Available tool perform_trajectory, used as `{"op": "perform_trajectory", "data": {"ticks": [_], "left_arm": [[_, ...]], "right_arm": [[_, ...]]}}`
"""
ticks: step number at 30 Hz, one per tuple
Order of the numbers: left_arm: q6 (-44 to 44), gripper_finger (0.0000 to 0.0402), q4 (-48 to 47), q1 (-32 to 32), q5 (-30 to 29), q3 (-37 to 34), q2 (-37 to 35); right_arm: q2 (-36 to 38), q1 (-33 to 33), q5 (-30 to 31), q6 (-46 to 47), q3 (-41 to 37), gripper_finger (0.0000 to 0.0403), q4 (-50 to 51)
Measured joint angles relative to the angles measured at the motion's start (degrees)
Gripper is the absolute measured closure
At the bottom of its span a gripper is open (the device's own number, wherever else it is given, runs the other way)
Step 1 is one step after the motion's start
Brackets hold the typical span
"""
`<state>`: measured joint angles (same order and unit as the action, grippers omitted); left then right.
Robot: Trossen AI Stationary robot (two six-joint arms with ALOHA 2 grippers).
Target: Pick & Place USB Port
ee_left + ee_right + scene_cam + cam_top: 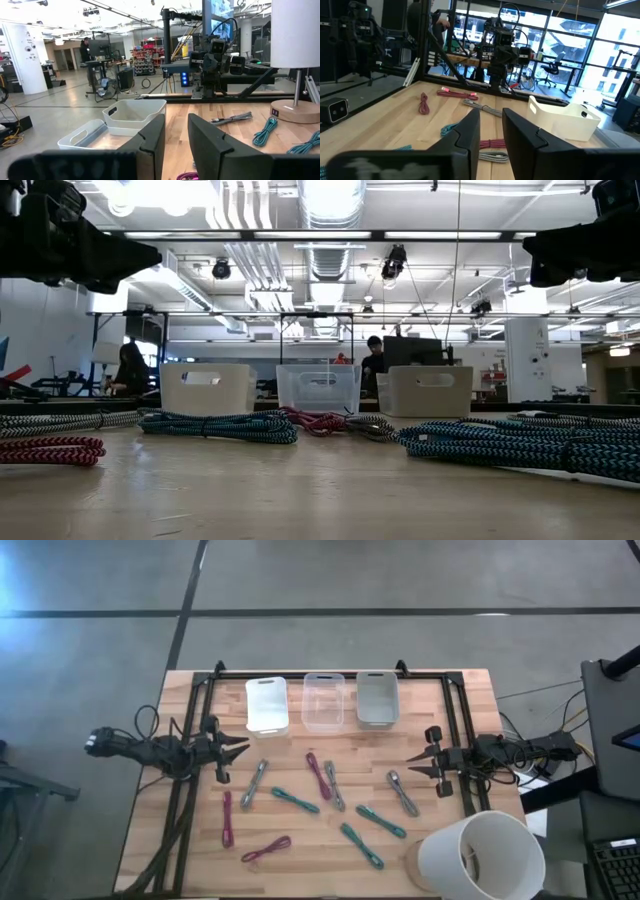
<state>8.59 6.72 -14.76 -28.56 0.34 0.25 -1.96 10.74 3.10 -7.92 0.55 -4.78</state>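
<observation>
Several coiled, braided USB cables lie flat on the wooden table: grey ones (255, 783) (403, 792), teal ones (295, 800) (381, 821) (361, 845) and maroon ones (318, 775) (227, 818) (265, 848). My left gripper (240, 752) (176, 142) hovers open at the table's left side, level, pointing right, and touches nothing. My right gripper (412, 766) (491, 132) hovers open at the right side, pointing left, and holds nothing. The cables lie between the two grippers and nearer the near edge.
Three bins stand in a row along the far edge: white (267, 705), clear (323, 701), grey (377, 698). A lamp with a white shade (480, 855) stands at the near right corner. A black frame (330, 673) runs along the far side. People show in the room beyond.
</observation>
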Motion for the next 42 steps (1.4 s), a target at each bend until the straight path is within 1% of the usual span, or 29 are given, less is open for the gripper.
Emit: {"op": "perform_trajectory", "data": {"ticks": [6, 21, 34, 42], "left_arm": [[-0.01, 0.0312, 0.11, 0.0, 0.0, 0.0, 0.0], [-0.01, 0.0312, 0.13, 0.01, 0.0, 0.0, 0.0], [0.01, 0.0312, -0.04, 0.0, -0.01, 0.0, 0.0], [-0.01, 0.0312, 0.0, 0.01, 0.0, 0.0, 0.0]], "right_arm": [[0.01, -0.01, 0.0, 0.0, 0.01, 0.0335, -0.02], [0.01, 0.01, 0.01, 0.0, -0.01, 0.0316, 0.0], [0.0, -0.01, 0.01, 0.0, 0.01, 0.0335, 0.0], [0.01, 0.0, 0.01, 0.0, 0.01, 0.0324, 0.0]]}}
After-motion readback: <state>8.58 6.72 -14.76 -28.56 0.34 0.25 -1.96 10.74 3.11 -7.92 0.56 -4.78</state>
